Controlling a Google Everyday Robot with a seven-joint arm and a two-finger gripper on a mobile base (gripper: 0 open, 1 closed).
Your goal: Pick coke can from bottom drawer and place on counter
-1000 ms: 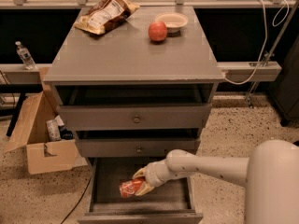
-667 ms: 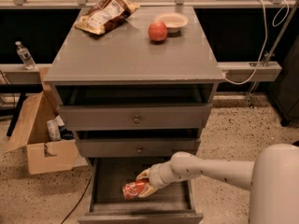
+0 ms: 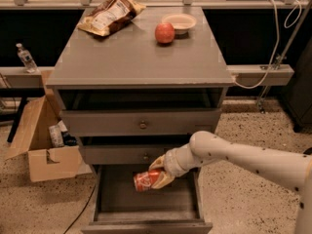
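Observation:
The coke can (image 3: 143, 180) is red-orange with white lettering. It lies on its side in my gripper (image 3: 158, 172), held above the floor of the open bottom drawer (image 3: 146, 201). The gripper's pale fingers (image 3: 162, 179) are closed around the can's right end. My white arm (image 3: 234, 155) reaches in from the right. The grey counter (image 3: 136, 52) is the cabinet's top, above the two shallower drawers with brass knobs.
On the counter lie a chip bag (image 3: 109, 14) at the back left, a red apple (image 3: 165, 33) and a small white bowl (image 3: 179, 21) at the back right. An open cardboard box (image 3: 41, 140) stands on the floor to the left. A water bottle (image 3: 24, 56) stands on a left ledge.
The gripper has risen with the can, lifting it off the drawer floor and closer to the drawer's back, just under the middle drawer front.

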